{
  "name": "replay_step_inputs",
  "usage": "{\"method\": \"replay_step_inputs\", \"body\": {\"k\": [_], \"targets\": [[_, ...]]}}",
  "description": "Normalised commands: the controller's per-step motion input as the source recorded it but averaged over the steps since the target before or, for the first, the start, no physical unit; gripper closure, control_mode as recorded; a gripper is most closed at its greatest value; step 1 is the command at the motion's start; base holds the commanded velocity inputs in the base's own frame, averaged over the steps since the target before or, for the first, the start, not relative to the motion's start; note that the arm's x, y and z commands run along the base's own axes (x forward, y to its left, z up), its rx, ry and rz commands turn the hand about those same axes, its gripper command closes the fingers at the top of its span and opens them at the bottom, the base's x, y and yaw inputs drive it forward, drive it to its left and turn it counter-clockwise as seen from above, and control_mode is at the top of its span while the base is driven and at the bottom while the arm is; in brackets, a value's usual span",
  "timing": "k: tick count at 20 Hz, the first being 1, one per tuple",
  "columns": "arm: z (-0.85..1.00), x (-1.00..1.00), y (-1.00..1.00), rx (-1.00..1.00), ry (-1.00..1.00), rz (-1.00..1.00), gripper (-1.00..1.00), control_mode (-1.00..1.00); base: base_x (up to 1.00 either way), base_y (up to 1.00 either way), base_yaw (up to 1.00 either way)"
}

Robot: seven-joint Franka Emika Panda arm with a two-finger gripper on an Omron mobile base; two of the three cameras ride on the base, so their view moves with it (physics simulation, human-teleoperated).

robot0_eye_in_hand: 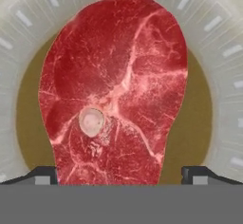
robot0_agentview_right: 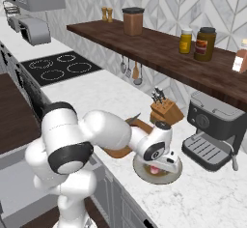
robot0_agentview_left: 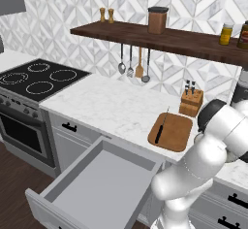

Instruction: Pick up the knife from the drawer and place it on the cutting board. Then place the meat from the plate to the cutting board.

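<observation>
Already the knife (robot0_agentview_left: 160, 128) is laid on the cutting board (robot0_agentview_left: 175, 135); the meat (robot0_eye_in_hand: 114, 90), directly beneath the released claw (robot0_eye_in_hand: 121, 173), is yet to be grasped from the plate (robot0_eye_in_hand: 197, 123).

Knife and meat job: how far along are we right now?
Done: the knife lies on the cutting board, and the drawer stands open with nothing in it. In hand: the gripper sits low over the meat on the plate, one fingertip either side; no firm grip is visible. Left: lift the meat and set it on the board.
</observation>
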Motion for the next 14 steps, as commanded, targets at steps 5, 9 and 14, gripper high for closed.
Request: {"method": "replay_step_inputs", "body": {"k": [5,9,14], "targets": [[-0.06,0.09,0.00,0.00,0.00,0.00,-1.00,-1.00,0.00,0.00,0.00],[-0.06,0.10,0.00,0.00,0.00,0.00,-1.00,-1.00,0.00,0.00,0.00],[-0.13,0.11,0.04,0.00,0.00,0.00,1.00,-1.00,0.00,0.00,0.00]]}}
